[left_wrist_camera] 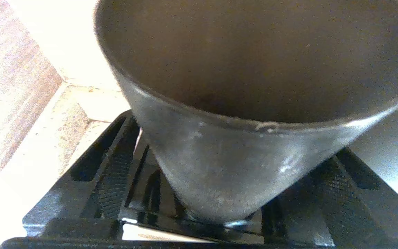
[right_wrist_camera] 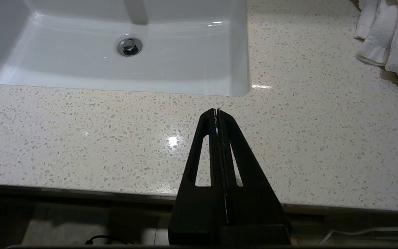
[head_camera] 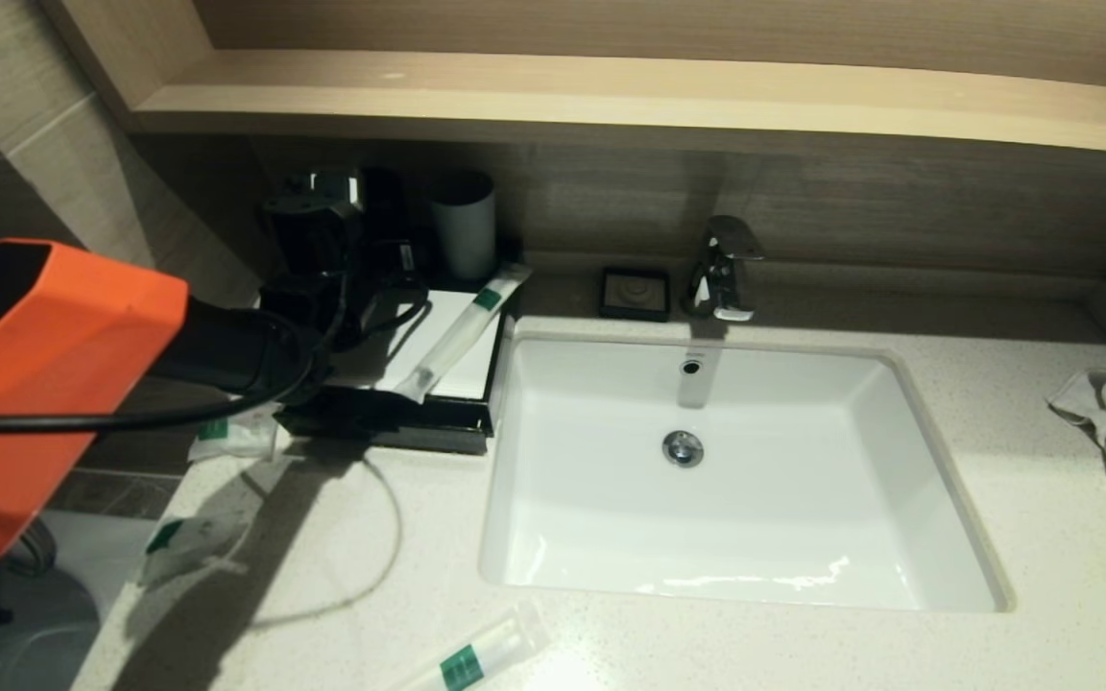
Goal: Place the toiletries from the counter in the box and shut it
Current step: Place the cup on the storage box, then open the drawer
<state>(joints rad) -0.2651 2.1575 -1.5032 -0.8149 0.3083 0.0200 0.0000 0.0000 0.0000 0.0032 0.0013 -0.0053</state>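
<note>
On speckled stone counter (head_camera: pixel 342 614): low black box (head_camera: pixel 390 422) w/ slim translucent tube (head_camera: pixel 457 336).

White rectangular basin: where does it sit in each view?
Head view: white rectangular basin at centre, sunk in the pale speckled stone counter.
Left wrist view: not in it; a dark cup fills it.
Right wrist view: basin beyond the right end effector, across the counter.
Shared landmark: chrome drain, head and right wrist views only.

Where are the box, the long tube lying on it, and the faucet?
box (head_camera: pixel 390 434): head view, on its black front edge.
long tube (head_camera: pixel 465 330): head view, mid-length of the packet.
faucet (head_camera: pixel 724 269): head view, on the chrome body.
</note>
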